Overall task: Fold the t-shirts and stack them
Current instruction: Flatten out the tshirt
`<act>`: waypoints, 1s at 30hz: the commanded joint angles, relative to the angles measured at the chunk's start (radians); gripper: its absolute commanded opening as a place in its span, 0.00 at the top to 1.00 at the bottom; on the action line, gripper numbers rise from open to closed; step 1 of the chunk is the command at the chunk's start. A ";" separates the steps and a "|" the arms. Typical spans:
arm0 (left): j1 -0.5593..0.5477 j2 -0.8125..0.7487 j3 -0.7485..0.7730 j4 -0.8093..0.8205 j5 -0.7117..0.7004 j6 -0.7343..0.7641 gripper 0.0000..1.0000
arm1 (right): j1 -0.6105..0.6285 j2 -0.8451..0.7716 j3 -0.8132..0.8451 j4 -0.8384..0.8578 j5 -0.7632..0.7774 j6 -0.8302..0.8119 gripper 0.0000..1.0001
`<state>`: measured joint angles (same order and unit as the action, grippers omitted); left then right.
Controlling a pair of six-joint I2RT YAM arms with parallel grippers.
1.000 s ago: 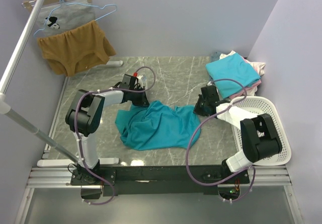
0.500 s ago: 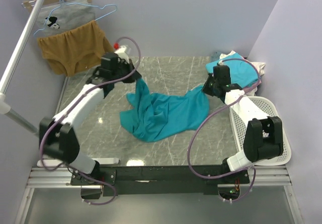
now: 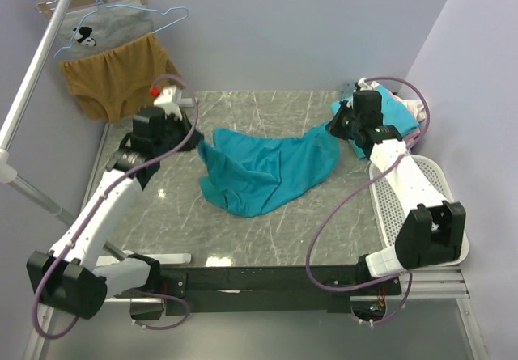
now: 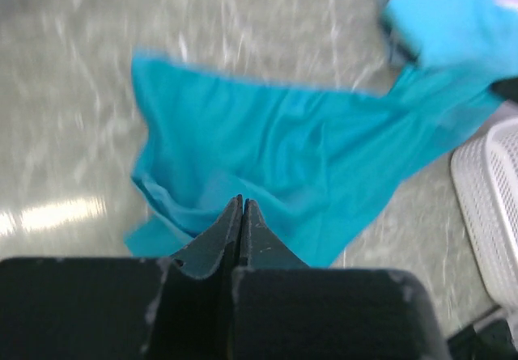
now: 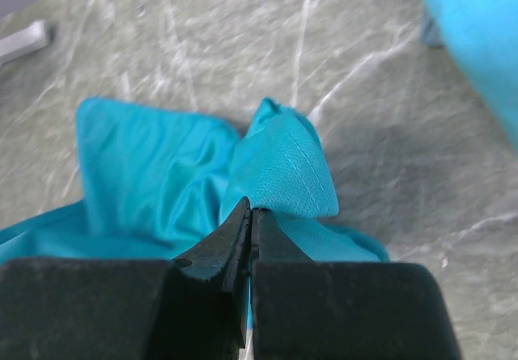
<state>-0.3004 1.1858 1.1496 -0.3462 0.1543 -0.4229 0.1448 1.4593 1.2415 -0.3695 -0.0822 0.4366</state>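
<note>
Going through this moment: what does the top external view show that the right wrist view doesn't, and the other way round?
Only top external: both arms, the left gripper, the white plastic mesh basket, and the mustard-brown garment hanging on the rail. Only right wrist: the stitched hem fold pinched in the shut right gripper. Both: the teal cotton t-shirt, the lighter turquoise folded shirt, and the grey marble table.

Bright, even overhead light w/ soft shadows. Glare patches on table [image 3: 215,260] near edge. Left wrist view motion-blurred thruout; right wrist view sharper.
</note>
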 commanded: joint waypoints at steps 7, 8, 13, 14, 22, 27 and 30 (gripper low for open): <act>-0.031 -0.281 -0.449 -0.161 0.073 -0.281 0.42 | 0.012 -0.260 -0.258 -0.052 -0.100 -0.012 1.00; -0.032 -0.287 -0.444 -0.206 0.058 -0.286 0.39 | 0.010 -0.266 -0.266 -0.057 -0.097 -0.012 1.00; -0.034 -0.235 -0.357 -0.146 -0.062 -0.249 0.01 | 0.010 -0.268 -0.277 -0.045 -0.082 -0.019 1.00; -0.034 -0.182 -0.325 -0.119 -0.076 -0.232 0.01 | 0.010 -0.260 -0.264 -0.046 -0.082 -0.022 1.00; -0.025 0.327 -0.026 0.177 -0.151 -0.057 0.01 | 0.009 -0.179 -0.228 -0.025 -0.113 -0.032 1.00; 0.017 0.570 0.143 0.279 -0.114 -0.028 0.01 | 0.010 -0.142 -0.211 -0.023 -0.116 -0.042 1.00; 0.044 0.716 0.246 0.271 -0.061 -0.011 0.01 | 0.010 -0.123 -0.205 -0.017 -0.122 -0.045 1.00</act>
<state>-0.2932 1.7840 1.2720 -0.1417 0.0376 -0.4900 0.1505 1.3220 0.9840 -0.4194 -0.1864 0.4137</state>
